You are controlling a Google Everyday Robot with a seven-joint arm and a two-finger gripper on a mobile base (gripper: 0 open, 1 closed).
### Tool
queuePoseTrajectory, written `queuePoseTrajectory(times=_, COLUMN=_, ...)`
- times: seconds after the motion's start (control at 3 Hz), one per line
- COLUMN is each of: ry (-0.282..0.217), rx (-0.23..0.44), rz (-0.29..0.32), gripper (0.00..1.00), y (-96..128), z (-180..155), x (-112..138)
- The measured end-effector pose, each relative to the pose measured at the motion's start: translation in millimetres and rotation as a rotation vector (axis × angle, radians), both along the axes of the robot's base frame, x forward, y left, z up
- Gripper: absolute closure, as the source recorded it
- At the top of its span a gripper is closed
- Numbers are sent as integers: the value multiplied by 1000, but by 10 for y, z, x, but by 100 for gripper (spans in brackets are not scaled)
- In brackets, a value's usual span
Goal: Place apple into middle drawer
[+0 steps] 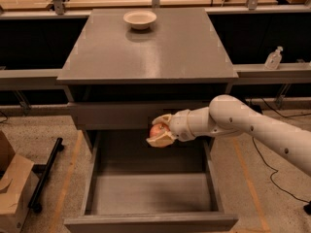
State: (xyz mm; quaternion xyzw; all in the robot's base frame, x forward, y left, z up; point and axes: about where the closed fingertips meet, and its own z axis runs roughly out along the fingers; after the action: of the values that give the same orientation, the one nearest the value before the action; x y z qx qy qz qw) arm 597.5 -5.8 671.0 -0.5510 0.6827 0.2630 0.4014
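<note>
Reference point: the grey cabinet [146, 52] at the centre of the view.

Gripper [155, 130]: located at the cabinet's front face, just below the closed uppermost drawer [121, 115] and over the rear part of the pulled-out drawer beneath it. Its two pale fingers [162, 119] are clamped narrowly on the apple, one above and one below.

Apple [157, 129]: red with a yellowish blush, held between the fingers, suspended in the air in front of the cabinet. It is above the open drawer's back edge and does not touch the drawer floor.

Middle drawer [146, 193]: drawn fully out from the cabinet's front. The plain grey floor, low side walls and flat front panel are all exposed.

Arm [252, 130]: white, jointed, entering from the cabinet's right side and reaching leftward across its front.

Bowl [140, 19]: shallow, cream-white, upright on the cabinet top near its rear edge, left of centre, well apart from the gripper.

Other items: a clear bottle [273, 58] stands on a ledge to the right of the cabinet. A cardboard box [12, 193] sits on the floor to the cabinet's lower left, with a black bar [46, 174] lying between the box and the cabinet. A dark cable [265, 164] runs over the floor to the cabinet's right.
</note>
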Motion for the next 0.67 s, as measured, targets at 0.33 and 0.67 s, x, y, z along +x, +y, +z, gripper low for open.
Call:
queuePoseTrajectory(times=0.33, ry=35, rx=3, rz=45, gripper=100, y=123, z=-325, x=-163)
queuePoseTrajectory(times=0.67, ry=66, rx=-20, rz=89, gripper=100, y=246, z=-710, x=-323)
